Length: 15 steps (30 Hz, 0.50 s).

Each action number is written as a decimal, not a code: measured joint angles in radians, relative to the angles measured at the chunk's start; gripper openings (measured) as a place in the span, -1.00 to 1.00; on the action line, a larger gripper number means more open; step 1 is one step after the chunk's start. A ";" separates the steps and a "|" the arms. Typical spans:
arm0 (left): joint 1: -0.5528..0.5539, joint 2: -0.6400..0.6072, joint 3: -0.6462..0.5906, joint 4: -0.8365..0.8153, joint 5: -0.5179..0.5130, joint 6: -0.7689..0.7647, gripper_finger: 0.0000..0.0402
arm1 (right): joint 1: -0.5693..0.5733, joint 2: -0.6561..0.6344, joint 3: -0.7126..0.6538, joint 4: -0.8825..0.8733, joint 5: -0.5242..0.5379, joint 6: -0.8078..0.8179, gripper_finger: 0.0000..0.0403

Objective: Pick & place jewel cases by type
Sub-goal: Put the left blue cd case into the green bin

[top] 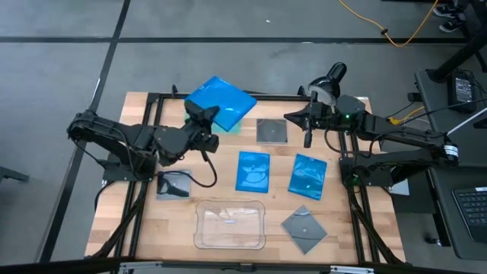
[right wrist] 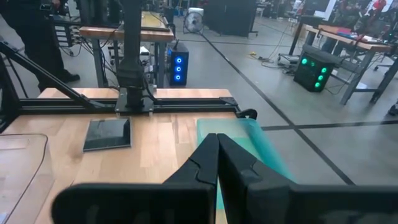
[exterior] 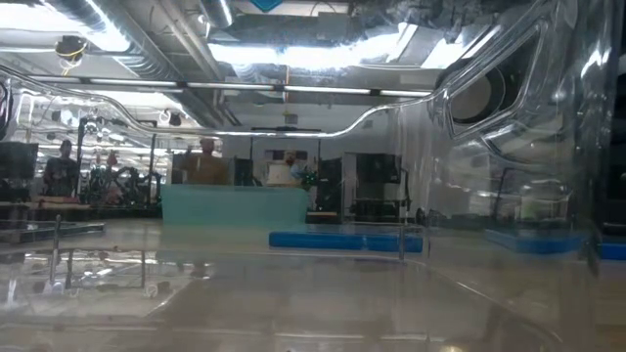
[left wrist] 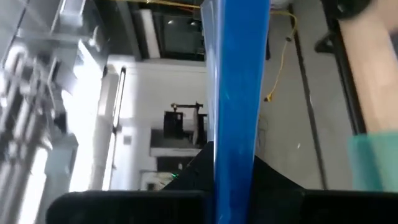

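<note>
My left gripper [top: 204, 122] is shut on a bright blue jewel case [top: 222, 102], held up over the teal-green tray [top: 233, 128] at the table's far middle. The tray is mostly hidden under the case. Two more blue cases [top: 253, 171] [top: 308, 176] lie flat at mid-table. Three dark grey square cases lie flat: one [top: 272, 131] at the far middle, one [top: 173, 185] at the left, one [top: 304, 228] near the front right. My right gripper [top: 308, 129] is shut and empty, just right of the far grey case. My left gripper pinches the blue case between its two fingers at the edge nearest the left arm [left wrist: 235, 177]. The fingers come from the table's left. The case shows edge-on in the left wrist view. It is lifted clear and tilted above the teal-green tray.
A clear plastic tray [top: 230, 223] stands at the table's near middle; the low view looks through it. Black frame rails run along the table's left [top: 141, 190], right and far sides. In the right wrist view a person [right wrist: 37, 43] stands beyond the table.
</note>
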 joint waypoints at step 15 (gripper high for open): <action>0.112 -0.143 0.000 0.108 0.046 -1.207 -0.94 | 0.000 0.000 0.000 -0.024 -0.027 -0.030 -0.95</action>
